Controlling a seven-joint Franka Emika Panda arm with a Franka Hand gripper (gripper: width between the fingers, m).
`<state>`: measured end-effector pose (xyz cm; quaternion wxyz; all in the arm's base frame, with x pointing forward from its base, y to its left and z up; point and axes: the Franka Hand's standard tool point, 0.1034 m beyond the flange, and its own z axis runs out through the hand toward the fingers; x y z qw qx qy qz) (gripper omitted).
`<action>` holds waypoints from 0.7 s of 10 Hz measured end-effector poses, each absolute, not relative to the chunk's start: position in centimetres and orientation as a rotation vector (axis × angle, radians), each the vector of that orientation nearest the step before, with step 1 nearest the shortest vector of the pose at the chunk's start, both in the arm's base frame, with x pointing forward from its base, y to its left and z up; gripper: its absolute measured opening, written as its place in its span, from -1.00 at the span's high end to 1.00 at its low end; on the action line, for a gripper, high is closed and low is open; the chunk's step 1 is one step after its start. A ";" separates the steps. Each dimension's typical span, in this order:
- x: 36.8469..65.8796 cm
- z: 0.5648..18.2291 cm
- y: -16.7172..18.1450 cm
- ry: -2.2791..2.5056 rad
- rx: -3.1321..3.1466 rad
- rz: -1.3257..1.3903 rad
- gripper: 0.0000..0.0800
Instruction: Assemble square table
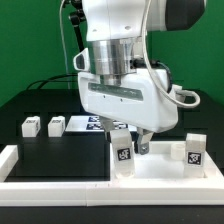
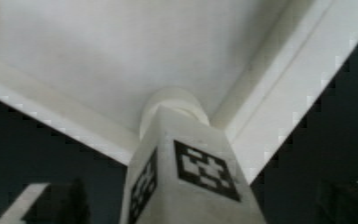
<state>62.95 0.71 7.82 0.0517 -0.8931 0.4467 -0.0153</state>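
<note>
The white square tabletop slab (image 1: 160, 168) lies on the exterior view's right, and its raised rim fills the wrist view (image 2: 105, 60). My gripper (image 1: 128, 146) is open around a white tagged leg block (image 1: 122, 152), which stands upright at the slab's near-left corner. In the wrist view the leg (image 2: 185, 160) runs between my fingers (image 2: 25, 205), and its far end reaches the slab's corner. It touches. Another leg (image 1: 193, 150) stands on the slab's right side. Two more legs (image 1: 30, 127) (image 1: 55, 125) lie on the black table at the left.
The marker board (image 1: 82, 122) lies behind the gripper. A long white border rail (image 1: 10, 160) runs along the left and front of the table. Black cables hang behind the arm.
</note>
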 end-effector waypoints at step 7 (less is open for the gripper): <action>63.1 7.4 0.1 0.288 -3.063 -0.141 -0.62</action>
